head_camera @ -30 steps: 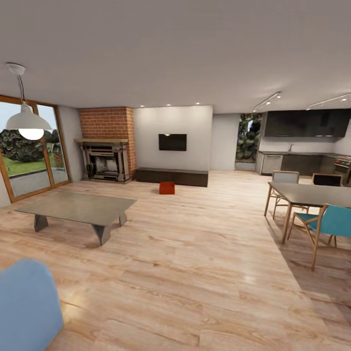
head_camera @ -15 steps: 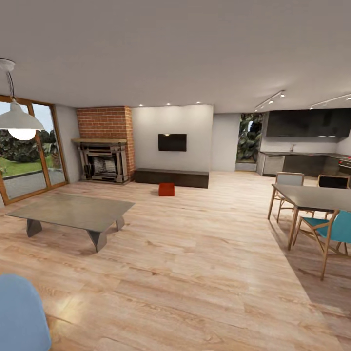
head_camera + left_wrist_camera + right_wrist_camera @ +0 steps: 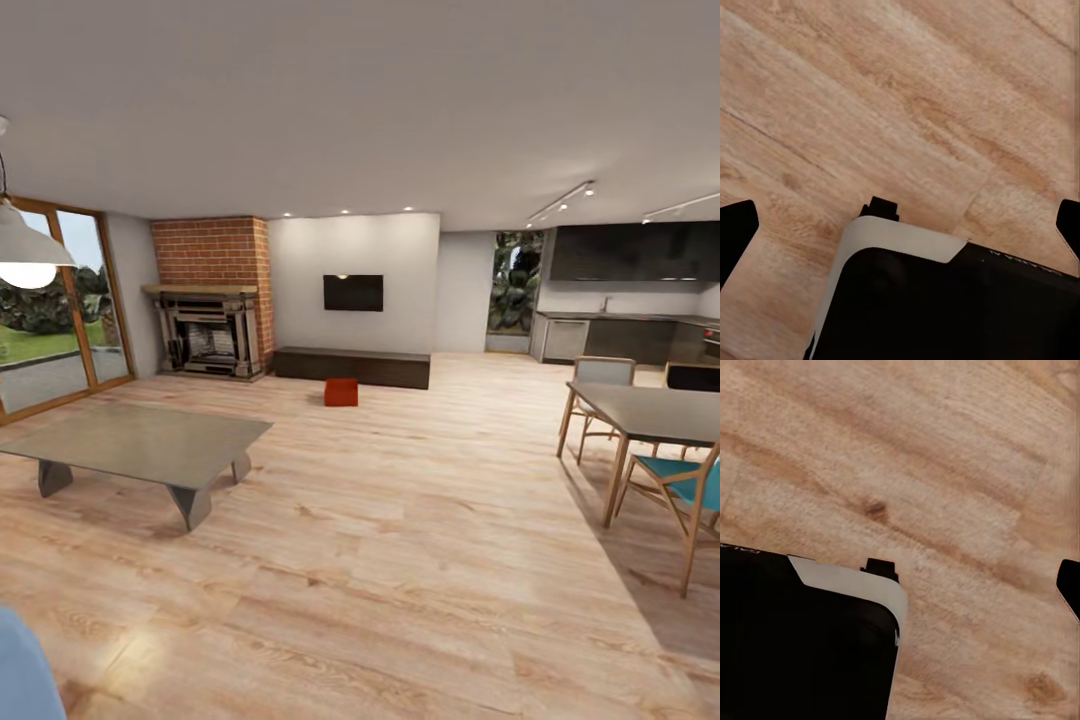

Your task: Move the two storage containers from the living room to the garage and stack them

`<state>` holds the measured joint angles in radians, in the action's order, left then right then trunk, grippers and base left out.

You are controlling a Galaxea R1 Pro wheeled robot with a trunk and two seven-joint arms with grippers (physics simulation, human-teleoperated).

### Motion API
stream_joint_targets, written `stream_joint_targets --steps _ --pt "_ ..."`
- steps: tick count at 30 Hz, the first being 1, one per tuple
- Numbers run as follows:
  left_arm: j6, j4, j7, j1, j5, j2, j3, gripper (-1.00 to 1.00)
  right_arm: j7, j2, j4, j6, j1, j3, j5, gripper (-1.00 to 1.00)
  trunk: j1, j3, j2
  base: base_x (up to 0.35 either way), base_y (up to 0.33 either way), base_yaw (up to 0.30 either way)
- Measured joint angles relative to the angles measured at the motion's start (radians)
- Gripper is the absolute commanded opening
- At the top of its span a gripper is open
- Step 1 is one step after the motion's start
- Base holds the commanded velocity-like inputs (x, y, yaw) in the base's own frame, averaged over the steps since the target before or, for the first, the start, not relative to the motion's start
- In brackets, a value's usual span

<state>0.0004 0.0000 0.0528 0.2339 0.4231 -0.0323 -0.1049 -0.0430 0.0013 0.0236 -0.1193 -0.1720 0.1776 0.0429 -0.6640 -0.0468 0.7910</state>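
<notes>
Where planks run open, storage container (image 3: 341, 392) seemingly touching bench (image 3: 352, 366) edge.

The room was bright and evenly lit; daylight entered through the tall wood-framed glass doors (image 3: 60, 300) at left, small recessed ceiling spotlights (image 3: 345, 212) glowed far off, and straight lines bowed near the edges.

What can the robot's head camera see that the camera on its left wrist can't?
Head view: the red storage container on the floor before the long dark bench, plus the brick fireplace, wall TV, grey low table and dining table.
Left wrist view: the robot's dark body and the left jaws' black tips at the picture's edges, wide apart.
Both: the light wood-plank floor.
</notes>
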Motion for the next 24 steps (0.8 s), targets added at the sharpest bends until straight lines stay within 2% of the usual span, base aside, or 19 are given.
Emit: stream_joint_targets --steps 24 --pt "0.001 0.000 0.000 0.000 0.000 0.000 0.000 1.00 0.000 -0.001 0.000 0.000 0.000 0.000 0.000 1.00 0.000 0.000 0.000 0.324 0.000 0.000"
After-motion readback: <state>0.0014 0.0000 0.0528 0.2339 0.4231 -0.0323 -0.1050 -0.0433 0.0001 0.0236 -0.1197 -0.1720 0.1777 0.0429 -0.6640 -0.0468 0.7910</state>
